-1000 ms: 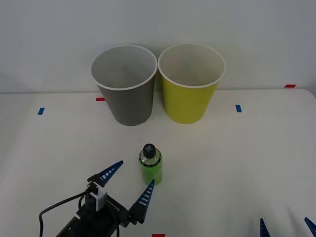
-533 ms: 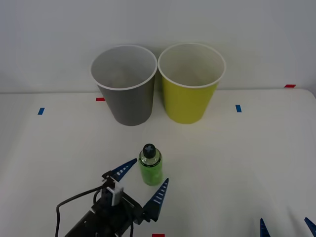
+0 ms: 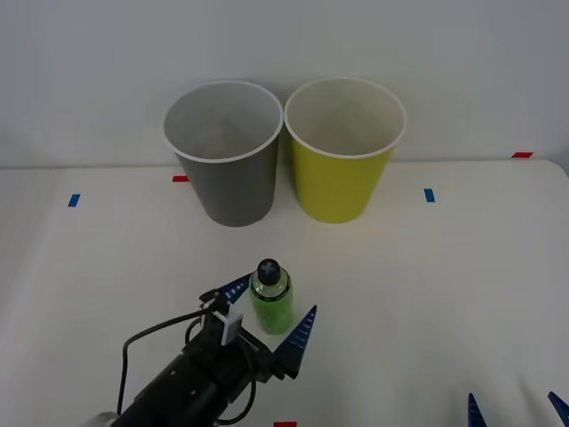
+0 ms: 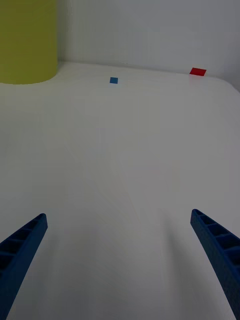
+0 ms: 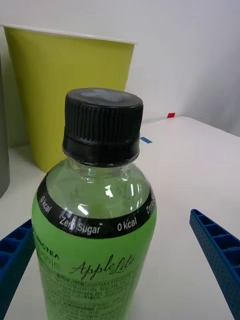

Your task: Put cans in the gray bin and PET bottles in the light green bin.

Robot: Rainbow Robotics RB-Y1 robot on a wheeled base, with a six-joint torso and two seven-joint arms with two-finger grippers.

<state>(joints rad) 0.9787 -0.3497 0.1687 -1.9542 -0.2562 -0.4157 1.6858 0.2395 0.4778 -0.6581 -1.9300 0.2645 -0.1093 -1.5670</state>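
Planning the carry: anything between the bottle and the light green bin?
Nothing: the front view shows bare white table between the PET bottle and the light green bin.

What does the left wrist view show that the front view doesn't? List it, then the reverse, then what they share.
Left wrist view alone: the label print on the PET bottle, reading "Zero Sugar", "0 kcal" and "AppleLite".

Front view alone: the gray bin whole, beside the light green bin, and the right gripper low at the table's near edge.

Both: the upright bottle between the open fingers of the left gripper, with the light green bin behind it.
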